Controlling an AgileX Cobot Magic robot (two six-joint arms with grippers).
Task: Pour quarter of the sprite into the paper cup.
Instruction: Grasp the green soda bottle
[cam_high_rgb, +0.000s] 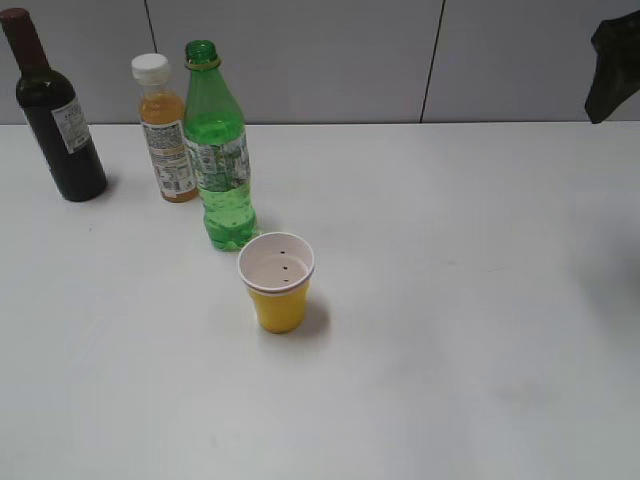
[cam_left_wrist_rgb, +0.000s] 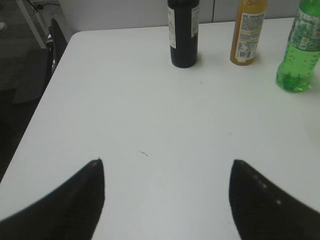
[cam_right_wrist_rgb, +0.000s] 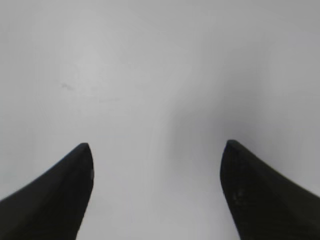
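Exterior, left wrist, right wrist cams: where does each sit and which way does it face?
Exterior view: above the table's near side, slanting down at the wine bottle, orange-juice bottle, sprite bottle and paper cup; a dark bit of arm shows top right.
Left wrist view: on the left arm, facing across the table toward the three bottles; open left gripper fingertips at the bottom.
Right wrist view: on the right arm, facing down at bare table; open right gripper fingertips only.
Shared: exterior and left wrist views both show all three bottles.
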